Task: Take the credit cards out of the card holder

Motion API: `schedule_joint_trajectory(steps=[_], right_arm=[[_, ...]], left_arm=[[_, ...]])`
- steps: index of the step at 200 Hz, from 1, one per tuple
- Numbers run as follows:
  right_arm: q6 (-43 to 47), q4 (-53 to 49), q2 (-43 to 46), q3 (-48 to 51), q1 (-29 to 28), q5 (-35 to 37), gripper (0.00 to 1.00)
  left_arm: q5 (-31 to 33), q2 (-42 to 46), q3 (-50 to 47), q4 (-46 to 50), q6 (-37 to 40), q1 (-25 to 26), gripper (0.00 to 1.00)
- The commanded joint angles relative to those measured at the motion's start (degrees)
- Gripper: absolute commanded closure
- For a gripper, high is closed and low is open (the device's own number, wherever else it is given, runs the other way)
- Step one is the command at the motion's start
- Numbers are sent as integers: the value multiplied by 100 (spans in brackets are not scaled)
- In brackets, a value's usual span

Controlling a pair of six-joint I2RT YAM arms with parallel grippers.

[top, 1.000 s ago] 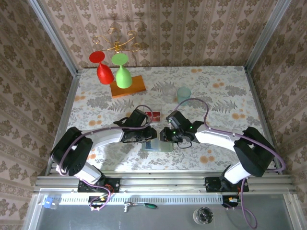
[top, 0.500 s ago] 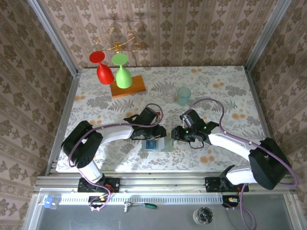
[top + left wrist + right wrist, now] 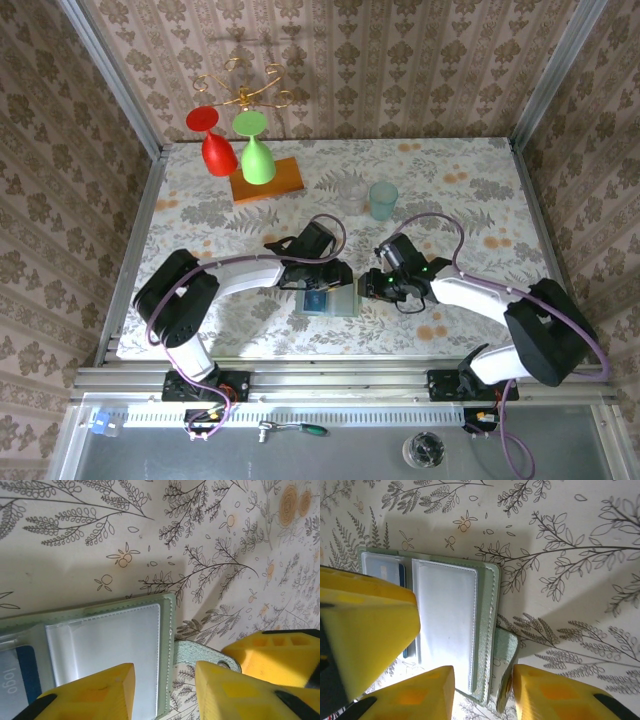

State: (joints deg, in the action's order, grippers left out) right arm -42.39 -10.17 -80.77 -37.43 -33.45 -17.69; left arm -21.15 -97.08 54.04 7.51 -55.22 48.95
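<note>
One card holder point(image 3: 330, 302) is lying open and flat on the flowered table point(image 3: 450, 170), near the front edge and between the two arms. One blue card point(image 3: 317, 300) is showing in its left-hand pocket, and a pale clear pocket point(image 3: 445, 625) beside it is facing up. No other card is showing in the holder. One closing tab point(image 3: 506, 652) is sticking out from the holder's right edge.

The left gripper point(image 3: 165, 690) is hovering with its jaws spread over that edge, pinching nothing. The right gripper point(image 3: 482, 695) is facing it, its jaws also apart and gripping nothing, straddling the tab. In the right wrist view, a left finger point(image 3: 365, 630) is covering much of the card pocket.

Well behind, one teal cup point(image 3: 383, 200) is standing beside a clear cup. Two goblets, one red point(image 3: 215, 150) and one green point(image 3: 257, 158), are hanging upside down from a gold rack point(image 3: 243, 95) on an orange board point(image 3: 285, 180).
</note>
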Motion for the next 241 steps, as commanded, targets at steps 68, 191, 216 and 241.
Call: schedule_joint_trajectory(steps=[68, 191, 216, 241], right_arm=[[17, 253, -648, -106, 14, -22, 71], [323, -113, -1014, -655, 111, 236, 85], [337, -193, -961, -636, 127, 296, 86], [337, -276, -856, -566, 137, 395, 86]], left_arm=[[159, 497, -257, 222, 176, -313, 62], [463, 1487, -1078, 557, 242, -777, 62], [462, 1525, -1144, 558, 259, -815, 62], [447, 1525, -1174, 565, 293, -821, 62]])
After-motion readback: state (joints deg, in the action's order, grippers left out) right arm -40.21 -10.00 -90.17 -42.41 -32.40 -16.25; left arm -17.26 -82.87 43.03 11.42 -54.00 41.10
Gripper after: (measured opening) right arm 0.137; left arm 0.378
